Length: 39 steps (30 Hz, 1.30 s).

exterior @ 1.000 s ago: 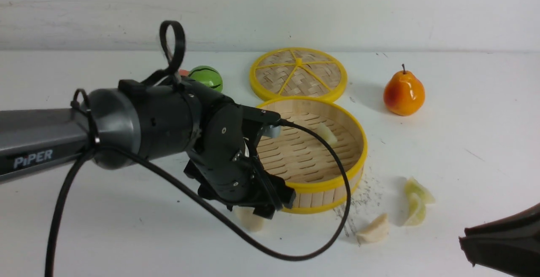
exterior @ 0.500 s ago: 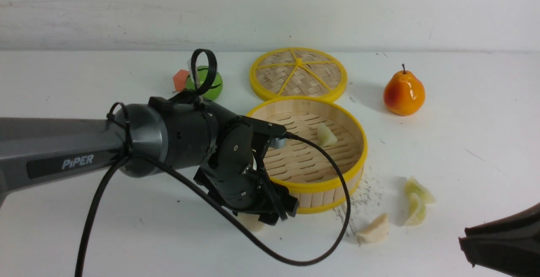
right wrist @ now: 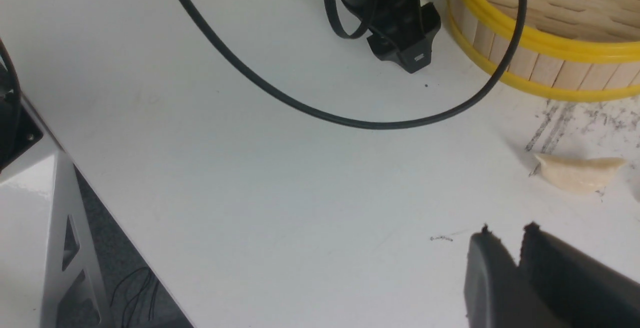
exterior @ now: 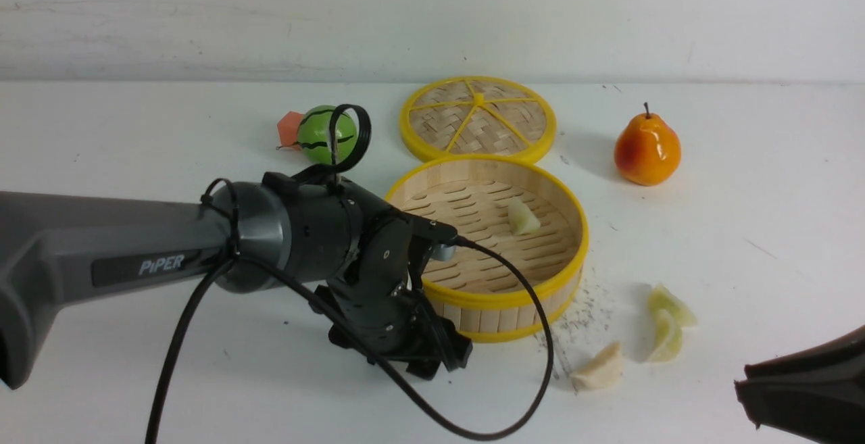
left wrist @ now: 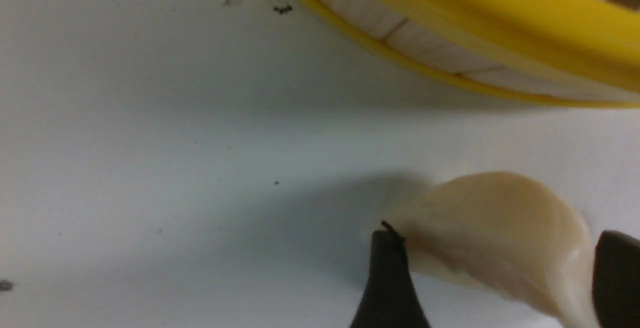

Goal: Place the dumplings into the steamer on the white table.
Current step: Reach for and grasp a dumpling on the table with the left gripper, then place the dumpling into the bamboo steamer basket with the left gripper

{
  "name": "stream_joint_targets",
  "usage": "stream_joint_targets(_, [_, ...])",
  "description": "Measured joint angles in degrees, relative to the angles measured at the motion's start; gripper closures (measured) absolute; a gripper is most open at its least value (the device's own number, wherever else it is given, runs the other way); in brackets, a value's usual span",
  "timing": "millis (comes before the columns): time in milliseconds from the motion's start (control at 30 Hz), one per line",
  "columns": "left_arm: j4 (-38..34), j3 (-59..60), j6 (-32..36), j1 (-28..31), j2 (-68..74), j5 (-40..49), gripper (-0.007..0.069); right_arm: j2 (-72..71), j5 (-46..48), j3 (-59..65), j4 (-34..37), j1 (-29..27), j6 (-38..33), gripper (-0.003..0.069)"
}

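Left hand [left wrist: 492, 253] down at worktop [left wrist: 150, 118], fingers [left wrist: 387, 273] wide astride dumpling [left wrist: 500, 208], grip unclear; steamer [left wrist: 440, 48] just beyond; right hand [right wrist: 507, 238] narrow, empty.

Robot lab, scuffed white table [exterior: 743, 228], toy pear [exterior: 647, 150]

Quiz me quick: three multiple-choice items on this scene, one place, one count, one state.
1. The dumpling at the left hand lies: A in the steamer; B on the lid; C on the table beside the steamer.
2. Dumplings inside the steamer: A one; B none; C three.
3. The steamer is: A lidded; B uncovered, lid flat behind it; C tipped over.
C, the wrist view shows it on white by the wall; A, a single dumpling on the slats; B, the lid lies behind.
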Motion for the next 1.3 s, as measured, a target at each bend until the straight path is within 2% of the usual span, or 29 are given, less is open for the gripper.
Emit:
stream_joint_targets(67, [0.05,0.0,0.0,0.0,0.0,0.05,0.0206,0.0,0.0,0.0,0.0,0.0,0.17,0.0566])
stream_joint_targets(367, [1.55,-0.34,-0.05,0.05,-0.06,0.76,0.057,0.0,0.0,0.0,0.1,0.0,0.38,0.0564])
stream_joint_targets(467, [1.9,-0.34,-0.05,0.05,-0.32,1.96,0.0579,0.0,0.0,0.0,0.16,0.0,0.38,0.0564])
stream_joint_targets(600, [1.9,-0.34,-0.05,0.0,-1.31,4.92,0.0638,0.0,0.0,0.0,0.16,0.0,0.38,0.0562])
stream_joint_targets(933, [1.55,-0.28,0.18,0.0,-6.86,18.16,0.0638,0.0,0.0,0.0,0.16,0.0,0.38,0.0562])
stream_joint_targets(1200, [0.75,-1.82,0.95,0.0,-9.02,20.77,0.0638,0.0,0.0,0.0,0.16,0.0,0.38,0.0562])
stream_joint_targets(1300, [-0.75,-7.81,1.38,0.0,-9.6,21.45,0.0638,0.0,0.0,0.0,0.16,0.0,0.38,0.0562])
